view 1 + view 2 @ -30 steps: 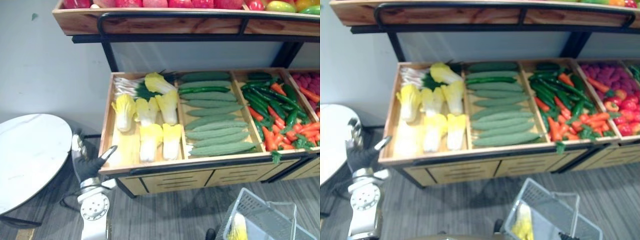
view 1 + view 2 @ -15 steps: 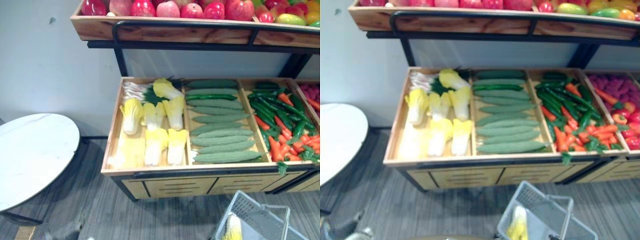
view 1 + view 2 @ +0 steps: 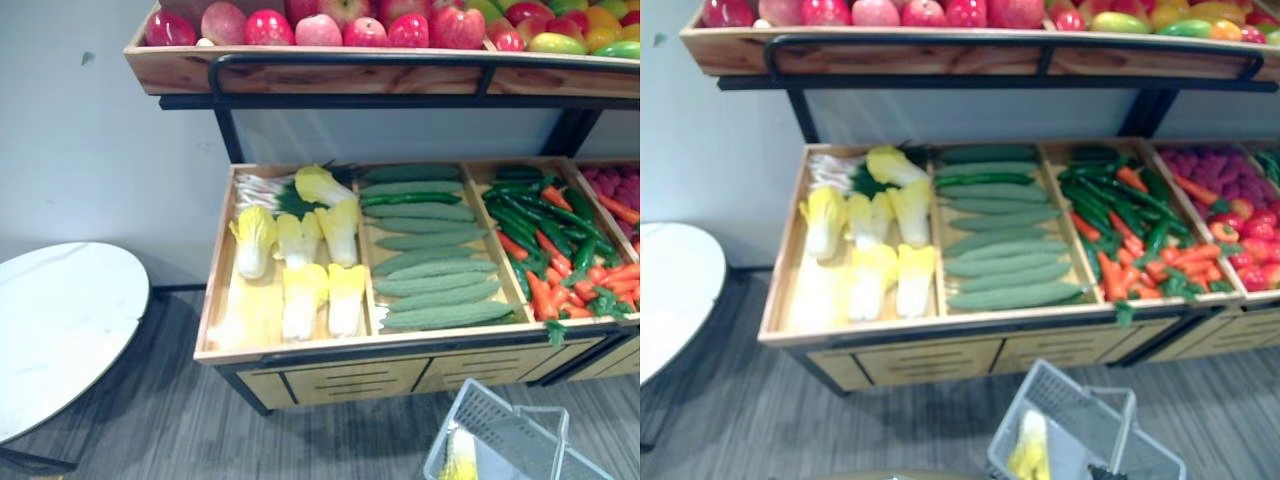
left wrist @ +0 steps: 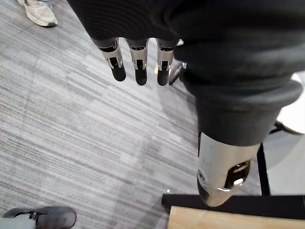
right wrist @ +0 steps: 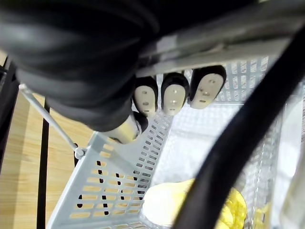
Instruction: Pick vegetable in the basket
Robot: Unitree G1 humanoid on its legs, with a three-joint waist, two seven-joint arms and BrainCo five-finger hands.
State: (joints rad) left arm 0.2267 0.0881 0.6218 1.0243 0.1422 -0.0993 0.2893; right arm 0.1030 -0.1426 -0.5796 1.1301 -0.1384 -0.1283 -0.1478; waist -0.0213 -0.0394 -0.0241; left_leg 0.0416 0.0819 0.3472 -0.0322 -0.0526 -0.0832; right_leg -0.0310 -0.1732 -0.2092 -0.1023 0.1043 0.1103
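Note:
A pale grey plastic basket (image 3: 510,432) hangs low in front of the stall, with one yellow napa cabbage (image 3: 1030,455) lying in it. In the right wrist view my right hand (image 5: 174,95) is curled round the basket handle (image 5: 228,45), and the cabbage (image 5: 167,207) shows below on the basket floor. More napa cabbages (image 3: 300,262) lie in the left compartment of the wooden crate (image 3: 300,352). My left hand (image 4: 138,57) hangs over the grey carpet with straight fingers and nothing in it.
Cucumbers (image 3: 432,250) fill the middle compartment, green peppers and carrots (image 3: 560,250) the right one. A shelf of apples (image 3: 330,25) overhangs the crate. A round white table (image 3: 60,330) stands at the left. A person's white sneaker (image 4: 38,12) is on the carpet.
My left hand, raised by the crate's front left corner a second ago, has dropped out of the eye views. The camera has tilted up a little. The basket stays held.

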